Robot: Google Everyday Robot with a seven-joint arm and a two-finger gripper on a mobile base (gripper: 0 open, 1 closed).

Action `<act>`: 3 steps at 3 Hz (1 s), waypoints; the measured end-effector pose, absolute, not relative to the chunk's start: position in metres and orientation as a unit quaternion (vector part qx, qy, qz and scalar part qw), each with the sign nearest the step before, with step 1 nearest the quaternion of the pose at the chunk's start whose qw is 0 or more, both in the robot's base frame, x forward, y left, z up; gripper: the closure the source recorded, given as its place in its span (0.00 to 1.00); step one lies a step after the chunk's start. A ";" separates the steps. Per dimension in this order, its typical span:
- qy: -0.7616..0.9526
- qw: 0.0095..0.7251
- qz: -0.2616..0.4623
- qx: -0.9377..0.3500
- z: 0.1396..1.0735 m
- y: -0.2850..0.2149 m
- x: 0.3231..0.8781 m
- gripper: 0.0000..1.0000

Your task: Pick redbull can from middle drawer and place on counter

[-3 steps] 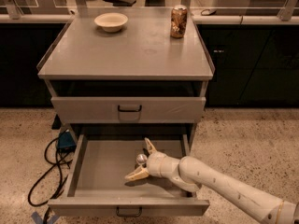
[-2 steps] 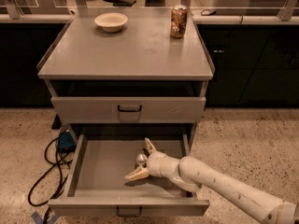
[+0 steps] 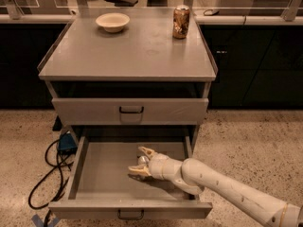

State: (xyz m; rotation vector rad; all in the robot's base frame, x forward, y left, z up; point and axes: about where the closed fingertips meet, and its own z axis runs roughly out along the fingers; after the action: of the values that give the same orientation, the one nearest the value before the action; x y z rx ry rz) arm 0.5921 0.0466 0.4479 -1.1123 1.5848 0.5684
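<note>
A speckled stone-look floor (image 3: 246, 141) spreads under a boxy grey metal cabinet (image 3: 206, 92). Its top is the bench (image 3: 128, 51), a broad flat sheet of dull grey metal with low raised rims along the sides. Below it a closed drawer (image 3: 90, 111) shows a plain flat front and a small dark loop handle (image 3: 131, 110).

Under that, the middle drawer (image 3: 102, 176) is pulled well out, a wide shallow tray with a smooth grey floor and thin upright walls. A smooth, rounded cream arm (image 3: 227, 186) reaches in over the drawer's front right corner. A black cable (image 3: 45, 174) loops on the floor left of the cabinet, beside a small blue box (image 3: 67, 142).

At the back of the bench sit a shallow, round, pale bowl (image 3: 112, 21) to the left and a wider brown-orange can (image 3: 181, 21) upright to the right, well apart.

The pincer (image 3: 136, 160) is low inside the middle drawer, near its middle, with its tan fingers spread. Between them is the redbull can (image 3: 142, 161), slim and silver-grey, its shiny lid catching light. Whether the fingers touch the can I cannot tell.
</note>
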 end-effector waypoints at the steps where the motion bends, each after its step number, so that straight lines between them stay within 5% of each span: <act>1: 0.665 0.533 0.238 -0.467 0.448 0.047 0.592 0.66; 2: 0.665 0.533 0.239 -0.467 0.448 0.047 0.592 0.89; 3: 0.656 0.534 0.238 -0.478 0.470 0.046 0.588 1.00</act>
State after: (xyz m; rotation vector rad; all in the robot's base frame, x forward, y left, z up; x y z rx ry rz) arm 0.5883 0.0464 0.4700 -1.1388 1.5625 0.5673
